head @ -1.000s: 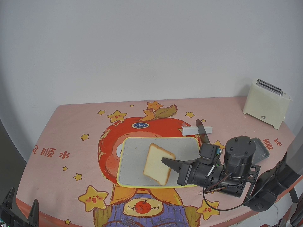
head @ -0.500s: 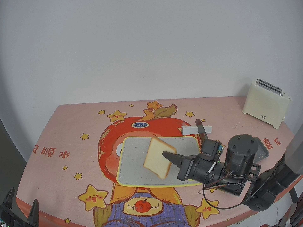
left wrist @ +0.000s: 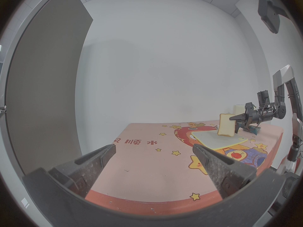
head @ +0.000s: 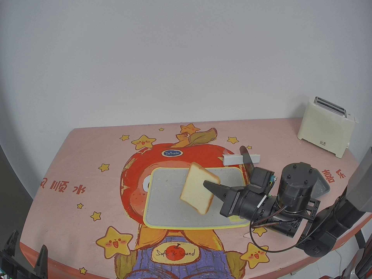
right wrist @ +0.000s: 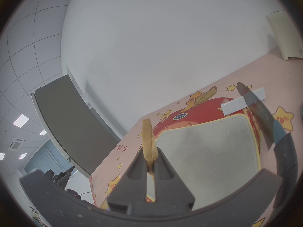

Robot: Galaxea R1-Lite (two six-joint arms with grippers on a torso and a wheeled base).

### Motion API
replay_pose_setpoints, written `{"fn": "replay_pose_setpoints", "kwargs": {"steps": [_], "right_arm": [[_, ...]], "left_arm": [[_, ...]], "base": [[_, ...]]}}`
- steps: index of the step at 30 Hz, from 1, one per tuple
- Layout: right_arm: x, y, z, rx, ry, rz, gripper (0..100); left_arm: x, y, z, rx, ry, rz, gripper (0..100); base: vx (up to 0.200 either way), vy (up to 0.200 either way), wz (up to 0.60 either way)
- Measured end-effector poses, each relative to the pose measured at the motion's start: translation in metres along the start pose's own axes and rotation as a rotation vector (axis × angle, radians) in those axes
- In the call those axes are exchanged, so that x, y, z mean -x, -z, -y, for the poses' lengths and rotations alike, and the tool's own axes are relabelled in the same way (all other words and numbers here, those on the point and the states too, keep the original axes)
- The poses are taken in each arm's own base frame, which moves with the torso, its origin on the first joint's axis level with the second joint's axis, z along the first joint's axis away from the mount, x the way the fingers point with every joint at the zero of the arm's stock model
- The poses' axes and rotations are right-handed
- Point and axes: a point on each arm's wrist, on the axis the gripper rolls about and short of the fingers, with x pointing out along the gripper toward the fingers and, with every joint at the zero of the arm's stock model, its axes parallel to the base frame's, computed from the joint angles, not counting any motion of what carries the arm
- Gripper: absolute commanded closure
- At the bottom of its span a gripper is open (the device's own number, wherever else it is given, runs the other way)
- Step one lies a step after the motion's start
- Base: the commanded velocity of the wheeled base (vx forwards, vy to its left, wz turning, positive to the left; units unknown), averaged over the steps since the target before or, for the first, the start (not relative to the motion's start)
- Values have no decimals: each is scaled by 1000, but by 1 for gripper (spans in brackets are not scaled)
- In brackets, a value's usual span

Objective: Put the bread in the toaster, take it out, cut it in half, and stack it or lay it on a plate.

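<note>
The pink cartoon-print table (head: pixel 97 163) spreads under both my grippers. Directly below my right gripper (head: pixel 206 185) the grey cutting board (head: pixel 166 202) with its yellow rim lies flat on the table. The cream toaster (head: pixel 327 130) stands upright well beyond that gripper and off to its right, at the table's far corner, slots facing up. A grey plate (head: pixel 323 185) sits on the table behind my right wrist, partly hidden by it. My right gripper is clamped on one edge of the bread (head: pixel 197 192), fingers pressed close on either face of the slice, holding it tilted over the board. A dark-bladed knife (head: pixel 247 160) lies just past the board's far right corner, to the right of this gripper, its blade leaning across a small white block (head: pixel 232 160). My left gripper (left wrist: pixel 154 161) hangs spread wide with nothing between its fingers, at the table's near left edge, well apart from the bread
</note>
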Motion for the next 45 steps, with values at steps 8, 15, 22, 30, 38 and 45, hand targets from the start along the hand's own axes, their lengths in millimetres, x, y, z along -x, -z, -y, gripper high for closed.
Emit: {"fn": "replay_pose_setpoints", "kwargs": {"steps": [8, 15, 22, 30, 38, 45], "right_arm": [[-2, 7, 1, 1, 6, -26, 100], [-4, 12, 3, 2, 11, -40, 100], [-7, 14, 5, 3, 21, -44, 100], [-8, 13, 6, 2, 26, -41, 100], [-10, 9, 5, 2, 21, -4, 100], [-13, 10, 7, 27, 20, 45, 100]], "left_arm": [[0, 0, 0, 0, 0, 0, 0], [0, 0, 0, 0, 0, 0, 0], [0, 0, 0, 0, 0, 0, 0], [0, 0, 0, -1, 0, 0, 0], [0, 0, 0, 0, -1, 0, 0], [0, 0, 0, 0, 0, 0, 0]], "base": [[0, 0, 0], [0, 0, 0], [0, 0, 0], [0, 0, 0], [0, 0, 0], [0, 0, 0]]}}
